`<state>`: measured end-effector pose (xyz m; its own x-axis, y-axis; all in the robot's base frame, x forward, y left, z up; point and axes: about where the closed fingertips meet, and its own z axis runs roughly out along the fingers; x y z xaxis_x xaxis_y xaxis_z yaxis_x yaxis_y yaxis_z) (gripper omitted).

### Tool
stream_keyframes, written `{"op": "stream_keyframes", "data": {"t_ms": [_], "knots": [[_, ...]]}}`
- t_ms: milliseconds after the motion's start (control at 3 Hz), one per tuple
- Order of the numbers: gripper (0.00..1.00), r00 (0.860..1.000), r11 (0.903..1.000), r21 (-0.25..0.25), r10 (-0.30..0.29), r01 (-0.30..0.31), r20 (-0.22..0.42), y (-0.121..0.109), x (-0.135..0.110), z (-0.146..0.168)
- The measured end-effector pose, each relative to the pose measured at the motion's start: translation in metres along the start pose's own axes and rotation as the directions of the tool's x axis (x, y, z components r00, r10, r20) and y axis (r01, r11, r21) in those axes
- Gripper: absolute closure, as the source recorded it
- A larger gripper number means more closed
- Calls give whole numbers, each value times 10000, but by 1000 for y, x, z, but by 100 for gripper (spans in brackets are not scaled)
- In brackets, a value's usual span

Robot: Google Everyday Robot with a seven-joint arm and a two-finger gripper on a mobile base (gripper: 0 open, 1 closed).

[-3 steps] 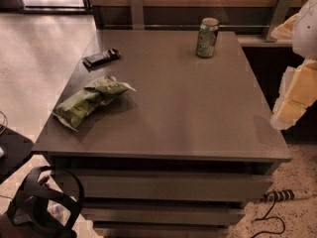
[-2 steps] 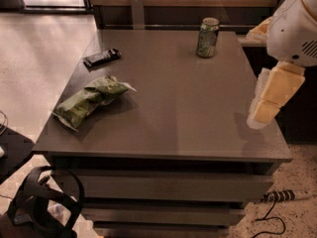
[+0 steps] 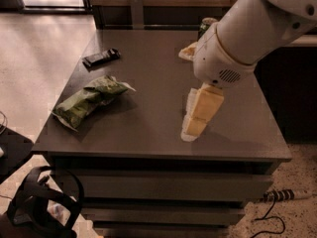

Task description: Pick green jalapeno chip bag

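The robot's cream-coloured tool (image 3: 192,132) hung tip-down over the right-centre of the dark grey tabletop (image 3: 148,128), its lower end well above the surface. It held nothing. It stood open. The bulky white arm (image 3: 247,33) reached in from the upper right and filled that corner of the view.

The crinkled, puffy olive-green foil chip bag (image 3: 90,100) lay flat near the tabletop's left edge, slanting from its lower-left end towards the middle, well apart from the tool. A flat black-wrapped snack bar (image 3: 101,57) rested beyond it, near the far left corner. Only the top of a green drink can (image 3: 207,23) showed behind the arm at the far side.

A second earlier the tool had been at the tabletop's right edge with the can in full view. It had since swung leftward across the surface, towards the side where the chip bag lay, and the arm now covered most of the can. The chip bag, the black snack bar and the can were where they had been.

Below the tabletop, grey drawer fronts (image 3: 163,187) faced the camera. Black looped straps (image 3: 42,202) lay on the speckled floor at lower left, and a dark cable (image 3: 270,217) at lower right.
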<state>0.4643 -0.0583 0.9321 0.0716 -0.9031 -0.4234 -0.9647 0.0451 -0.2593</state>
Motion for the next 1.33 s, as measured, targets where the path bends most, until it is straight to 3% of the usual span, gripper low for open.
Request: {"op": "stream_keyframes", "data": {"t_ms": [333,667,1333], "knots": [[0,9964,9998,-59,-161,167,832,-8,-26,50],[0,9784,9994,330,-168,102,2059,-26,-58,92],[0,9461,9914,1312,-403,-23,3213,-50,-105,99]]}}
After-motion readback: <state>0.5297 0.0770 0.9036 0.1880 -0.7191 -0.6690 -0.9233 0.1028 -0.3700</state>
